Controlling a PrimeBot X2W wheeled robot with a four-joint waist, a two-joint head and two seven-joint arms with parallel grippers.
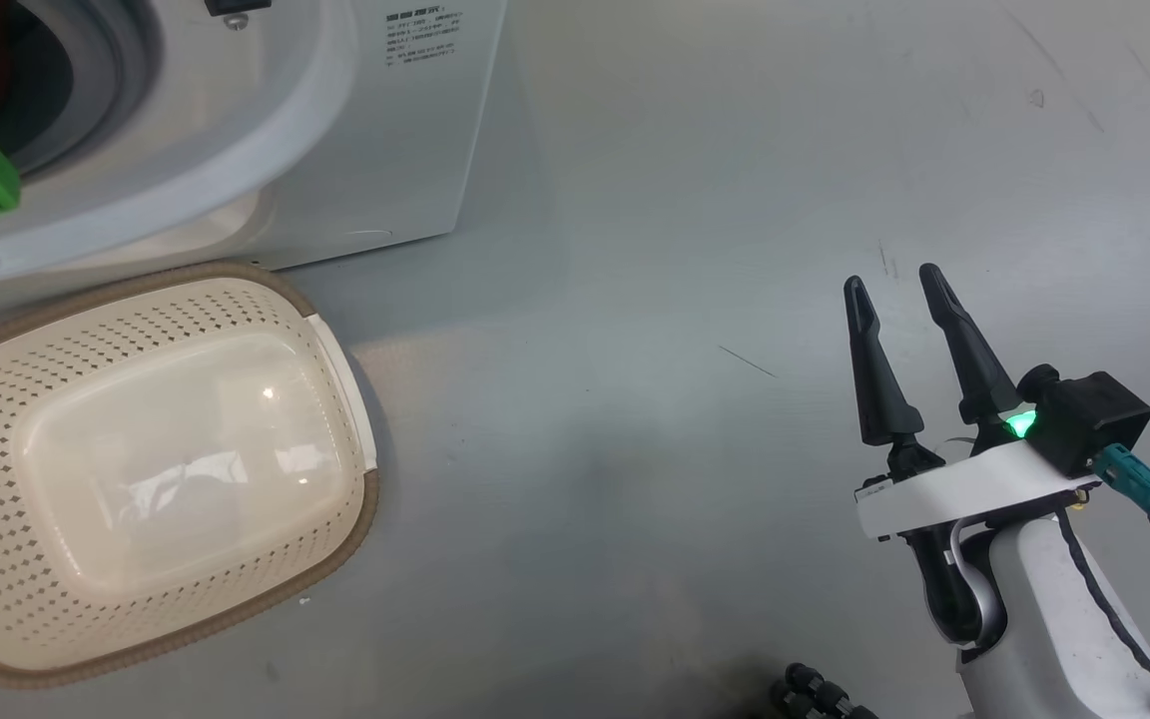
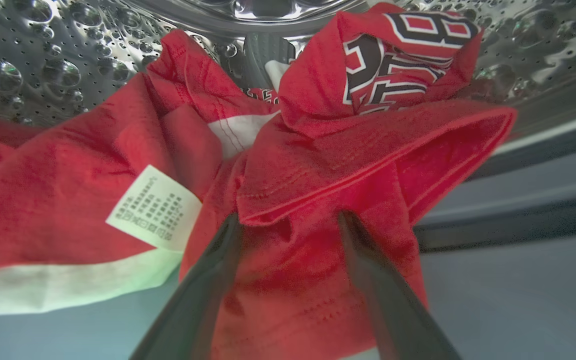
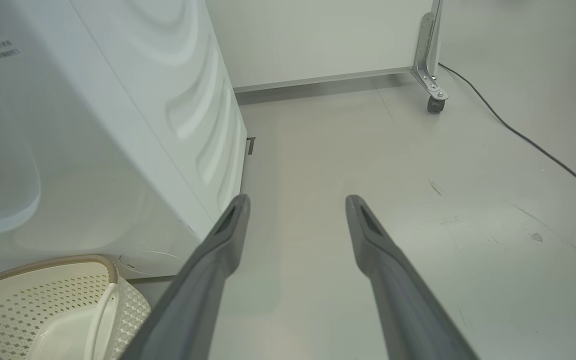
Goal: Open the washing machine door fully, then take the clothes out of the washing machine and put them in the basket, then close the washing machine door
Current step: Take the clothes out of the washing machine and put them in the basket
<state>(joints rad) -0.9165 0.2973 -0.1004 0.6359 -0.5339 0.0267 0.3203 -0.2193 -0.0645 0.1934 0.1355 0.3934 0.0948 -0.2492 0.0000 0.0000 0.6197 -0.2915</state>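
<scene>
The clothes (image 2: 368, 150) looked soft and floppy. The left gripper (image 2: 289, 220), jaws wide apart, could pinch their bunched-up middle.

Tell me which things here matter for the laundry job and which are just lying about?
Job: washing machine, red clothes in its drum, cream basket, open left gripper at the clothes.
Lying about: floor cable, wheeled metal leg.

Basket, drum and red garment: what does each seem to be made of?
Basket: looks like moulded cream plastic, glossy floor reflecting light, diamond perforations; its brown rim looks woven, possibly plastic too. Drum: shiny metal, probably stainless steel, mirror-like embossed bumps. Red garment: soft matte fabric, likely knit jersey, with folds and stitched hems.
</scene>
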